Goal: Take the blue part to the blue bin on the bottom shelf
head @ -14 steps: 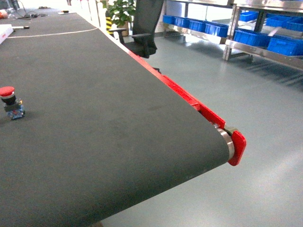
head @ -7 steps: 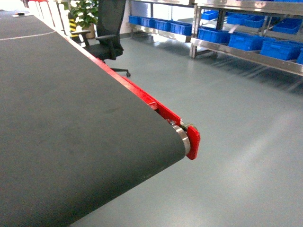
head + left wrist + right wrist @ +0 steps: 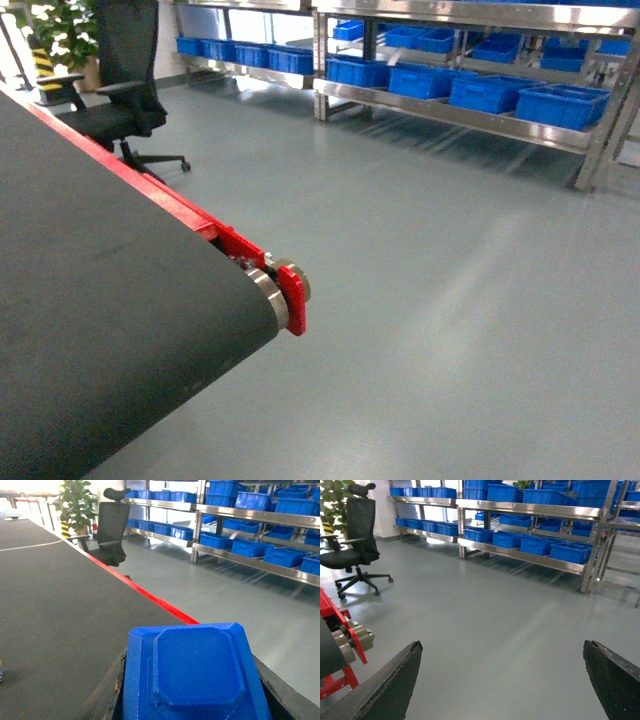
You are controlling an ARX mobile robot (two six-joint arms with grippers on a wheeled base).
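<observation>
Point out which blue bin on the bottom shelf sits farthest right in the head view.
The blue bin nearest the rack's right post; every other bin on the bottom shelf lies to its left.

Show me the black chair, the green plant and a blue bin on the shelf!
Chair (image 3: 125, 40): head view, on its backrest.
Plant (image 3: 77, 502): left wrist view, on its leaves.
Blue bin (image 3: 562, 105): head view, on its front wall.

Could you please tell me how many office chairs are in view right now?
1. A black office chair stands on the floor beside the conveyor belt, near the potted plant. Others may lie outside the frames.
</observation>
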